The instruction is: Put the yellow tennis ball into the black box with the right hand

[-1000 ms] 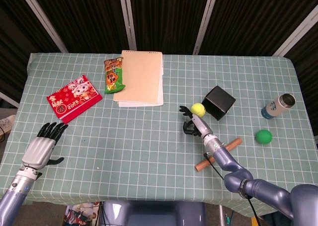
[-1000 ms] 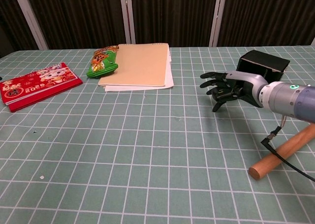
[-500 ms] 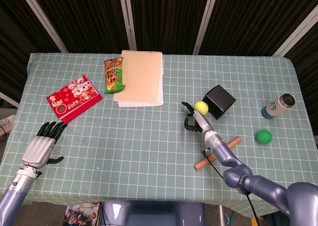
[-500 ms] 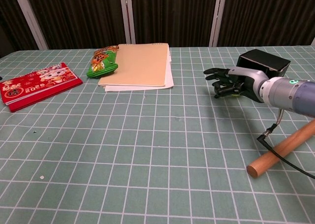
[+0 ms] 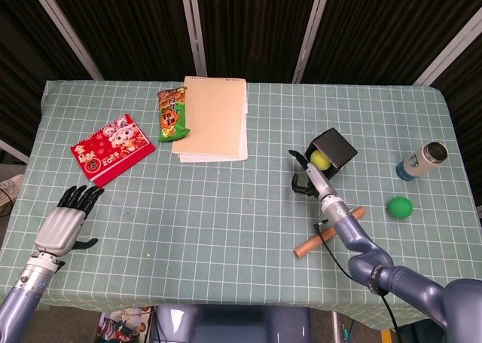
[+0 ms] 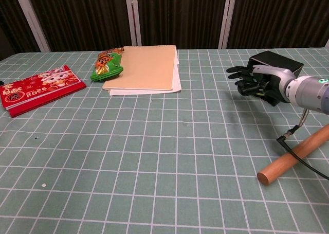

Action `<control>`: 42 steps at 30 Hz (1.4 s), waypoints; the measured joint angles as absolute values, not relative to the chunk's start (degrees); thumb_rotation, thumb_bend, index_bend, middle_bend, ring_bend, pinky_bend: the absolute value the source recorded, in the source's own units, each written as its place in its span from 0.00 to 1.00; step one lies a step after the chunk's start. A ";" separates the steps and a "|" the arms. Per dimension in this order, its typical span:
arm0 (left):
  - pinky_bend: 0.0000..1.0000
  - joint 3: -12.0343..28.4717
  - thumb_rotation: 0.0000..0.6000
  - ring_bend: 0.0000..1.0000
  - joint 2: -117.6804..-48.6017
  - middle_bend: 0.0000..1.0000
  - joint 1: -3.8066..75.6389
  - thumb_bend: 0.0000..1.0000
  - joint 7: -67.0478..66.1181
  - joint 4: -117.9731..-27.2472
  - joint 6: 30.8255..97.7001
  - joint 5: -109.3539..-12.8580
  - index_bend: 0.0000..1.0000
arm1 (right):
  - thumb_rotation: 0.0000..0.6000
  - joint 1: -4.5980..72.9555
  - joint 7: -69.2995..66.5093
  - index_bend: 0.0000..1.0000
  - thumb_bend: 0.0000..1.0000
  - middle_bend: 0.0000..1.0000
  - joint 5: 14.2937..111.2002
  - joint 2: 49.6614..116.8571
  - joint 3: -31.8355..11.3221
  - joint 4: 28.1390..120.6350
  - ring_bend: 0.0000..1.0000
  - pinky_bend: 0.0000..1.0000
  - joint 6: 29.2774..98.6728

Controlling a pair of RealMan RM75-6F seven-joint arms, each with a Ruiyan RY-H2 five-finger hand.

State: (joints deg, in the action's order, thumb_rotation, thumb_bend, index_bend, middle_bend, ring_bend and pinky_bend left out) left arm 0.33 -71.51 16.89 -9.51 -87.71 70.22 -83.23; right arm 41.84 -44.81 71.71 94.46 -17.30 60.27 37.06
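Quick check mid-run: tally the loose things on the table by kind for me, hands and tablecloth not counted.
Balls: 2, the yellow tennis ball and a green ball
Boxes: 1, the black box
Red packets: 1
Green snack bags: 1
Paper folders: 1
Bottles: 1
Wooden sticks: 1
Total: 8

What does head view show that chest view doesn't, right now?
Head only: the yellow tennis ball at the black box's opening, beside the right hand; also the left hand, green ball and bottle.
Chest only: nothing extra; the ball is hidden behind the hand.
Both: right hand, black box, wooden stick, folder, snack bag, red packet.
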 measured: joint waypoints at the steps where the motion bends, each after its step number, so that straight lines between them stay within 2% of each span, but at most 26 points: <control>1: 0.00 0.34 1.00 0.00 -71.51 0.06 16.89 0.05 -9.54 -87.74 70.24 -83.20 0.00 | 1.00 41.75 -44.64 0.00 0.81 0.05 71.53 94.39 -17.30 60.03 0.01 0.00 37.20; 17: 0.00 0.16 1.00 0.00 -71.54 0.06 16.90 0.05 -10.05 -88.12 70.36 -83.33 0.00 | 1.00 40.66 -43.63 0.00 0.81 0.05 70.71 91.10 -15.59 58.74 0.01 0.00 34.33; 24: 0.00 0.00 1.00 0.00 -71.53 0.06 16.92 0.05 -10.26 -88.37 70.44 -83.61 0.00 | 1.00 39.96 -43.59 0.00 0.81 0.05 71.62 90.07 -15.19 60.94 0.01 0.00 35.44; 33: 0.00 -0.47 1.00 0.00 -71.03 0.06 16.61 0.05 -9.82 -88.97 71.66 -85.19 0.00 | 1.00 38.38 -41.38 0.00 0.81 0.05 72.67 87.87 -14.51 67.26 0.01 0.00 38.93; 42: 0.00 -1.27 1.00 0.00 -70.12 0.07 16.09 0.05 -8.85 -89.65 73.40 -87.72 0.00 | 1.00 33.78 -35.42 0.00 0.81 0.05 75.39 83.23 -11.92 79.73 0.01 0.00 47.50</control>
